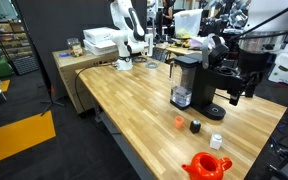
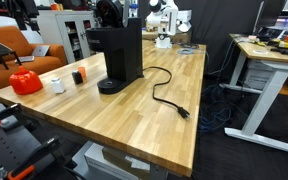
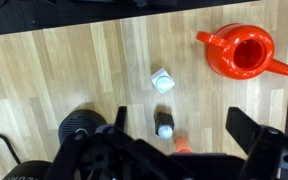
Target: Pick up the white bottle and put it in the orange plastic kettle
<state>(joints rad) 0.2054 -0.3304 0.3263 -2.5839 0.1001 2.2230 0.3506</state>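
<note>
The tiny white bottle [image 3: 162, 79] stands on the wooden table, seen from above in the wrist view, and shows in both exterior views [image 1: 216, 140] [image 2: 57, 85]. The orange plastic kettle [image 3: 246, 52] sits near it with its top open, and shows in both exterior views [image 1: 206, 165] [image 2: 26, 82]. My gripper [image 3: 184, 125] is open and empty, high above the table. Between its fingers lie a small black bottle and a small orange object. The white bottle lies beyond the fingertips. In an exterior view the gripper [image 1: 232, 92] hangs beside the coffee maker.
A tall black coffee maker [image 1: 181, 85] [image 2: 119, 55] stands mid-table, with its base in the wrist view [image 3: 79, 125] and its cord [image 2: 164, 90] trailing across the wood. The small black bottle [image 3: 164, 126] and the small orange object [image 3: 181, 145] sit between it and the white bottle.
</note>
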